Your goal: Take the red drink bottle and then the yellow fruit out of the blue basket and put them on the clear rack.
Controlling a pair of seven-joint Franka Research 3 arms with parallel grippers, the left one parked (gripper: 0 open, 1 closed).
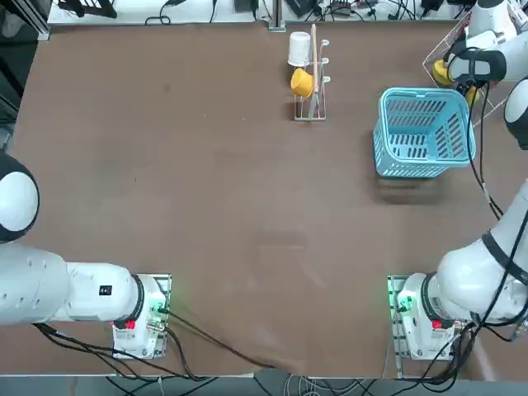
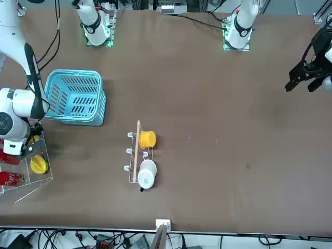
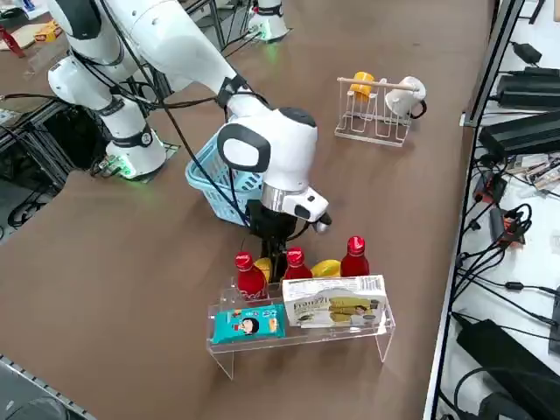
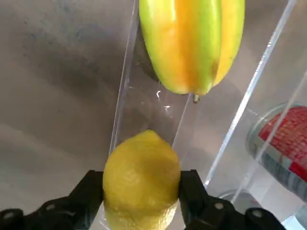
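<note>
Over the clear rack [image 3: 297,337], right tool [image 4: 141,191] is clamped on the yellow fruit [image 4: 141,179]; red drink bottle [image 3: 354,256] stands on rack; blue basket [image 1: 422,132] sits beside it on the tabletop [image 1: 206,181].

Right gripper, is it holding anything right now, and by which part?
Yes. The right gripper holds the yellow fruit, its fingers pressed against the fruit's two opposite sides around the middle, at the clear rack.

glossy white rounded arm segments, black joint bands, black gripper [image 4: 141,191]; black cables, green-lit base
</note>
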